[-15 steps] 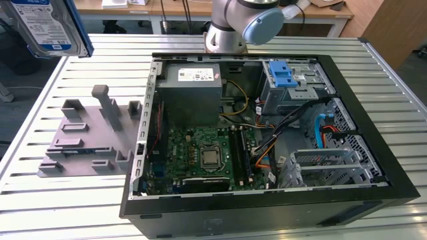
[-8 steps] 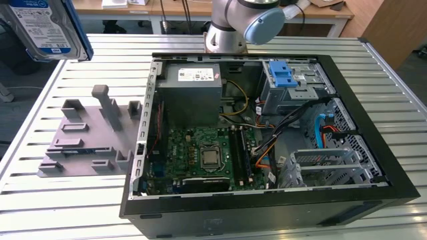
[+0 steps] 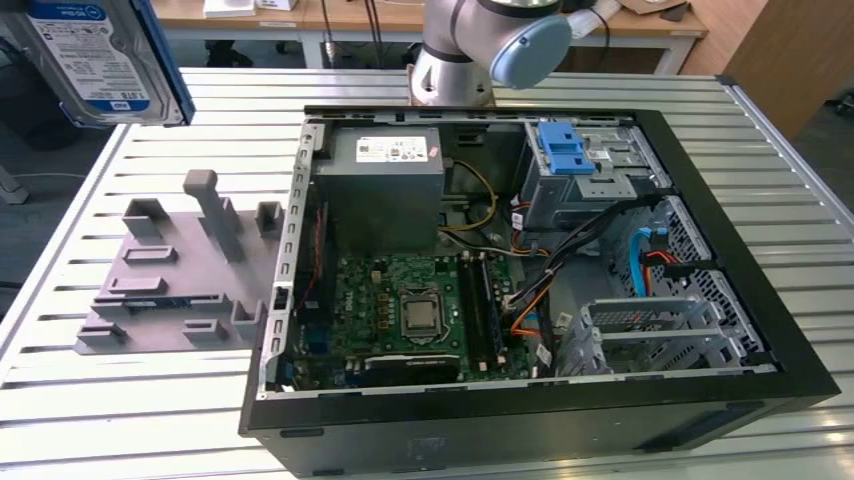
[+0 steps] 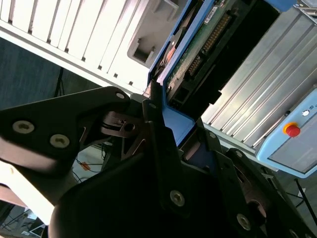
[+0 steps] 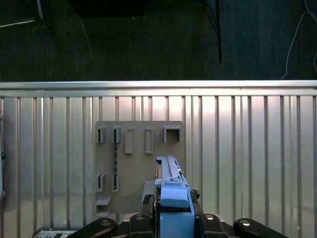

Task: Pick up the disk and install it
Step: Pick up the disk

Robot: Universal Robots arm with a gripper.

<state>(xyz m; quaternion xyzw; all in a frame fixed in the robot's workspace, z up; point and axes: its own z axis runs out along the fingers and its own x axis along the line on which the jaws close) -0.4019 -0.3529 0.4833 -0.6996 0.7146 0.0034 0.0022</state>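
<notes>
Pincer (image 4: 179, 128) clamped on one disk (image 3: 96, 58), one open computer case (image 3: 534, 425)

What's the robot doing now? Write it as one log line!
hand: shut on disk | disk: in the air, over the table | case: open, disk not in it

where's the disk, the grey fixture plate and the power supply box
disk (image 3: 83, 52): exterior view, its label
fixture plate (image 3: 184, 285): exterior view, flat base
power supply box (image 3: 380, 210): exterior view, grey face
</notes>
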